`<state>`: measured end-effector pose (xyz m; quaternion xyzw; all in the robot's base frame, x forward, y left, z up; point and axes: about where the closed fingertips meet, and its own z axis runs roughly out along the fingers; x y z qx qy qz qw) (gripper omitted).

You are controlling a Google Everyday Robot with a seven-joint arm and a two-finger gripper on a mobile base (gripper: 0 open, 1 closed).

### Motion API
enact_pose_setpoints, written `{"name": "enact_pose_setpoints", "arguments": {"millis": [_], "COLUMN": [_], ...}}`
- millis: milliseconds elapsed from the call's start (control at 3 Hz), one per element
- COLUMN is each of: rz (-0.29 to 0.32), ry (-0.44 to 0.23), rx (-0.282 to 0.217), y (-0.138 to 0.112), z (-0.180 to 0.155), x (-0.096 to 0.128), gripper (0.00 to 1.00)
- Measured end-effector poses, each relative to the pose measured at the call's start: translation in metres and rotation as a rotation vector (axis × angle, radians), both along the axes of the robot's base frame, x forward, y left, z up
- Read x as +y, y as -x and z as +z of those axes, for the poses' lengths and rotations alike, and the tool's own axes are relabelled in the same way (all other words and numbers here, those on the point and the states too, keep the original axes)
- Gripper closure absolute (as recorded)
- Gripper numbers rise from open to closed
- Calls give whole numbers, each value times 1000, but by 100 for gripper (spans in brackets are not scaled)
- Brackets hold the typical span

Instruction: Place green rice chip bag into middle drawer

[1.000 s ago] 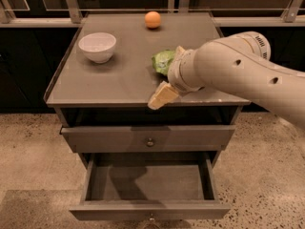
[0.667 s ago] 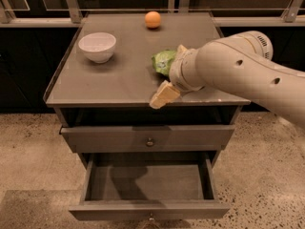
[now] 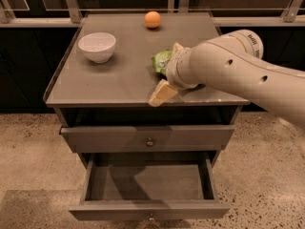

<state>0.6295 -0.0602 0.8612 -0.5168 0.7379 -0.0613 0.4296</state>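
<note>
Gripper (image 3: 169,70) at the front of the table (image 3: 105,82), jaws wide astride the bag (image 3: 161,60): light, soft, slippery foil, best pinched across its crumpled middle

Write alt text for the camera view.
A robot arm's gripper is at a green chip bag near the right front of a grey cabinet top, above an open drawer. A white bowl and an orange ball sit farther back, and the upper drawer is shut.
</note>
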Motion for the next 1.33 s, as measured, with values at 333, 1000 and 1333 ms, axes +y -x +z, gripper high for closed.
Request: {"name": "enact_pose_setpoints", "arguments": {"millis": [333, 1000, 1333], "rz": [12, 28, 28], "ry": [46, 34, 34], "rx": [-11, 7, 7], "y": [-22, -24, -24], "z": [-10, -4, -4], "x": [-1, -4, -4], "gripper": [0, 0, 0]}}
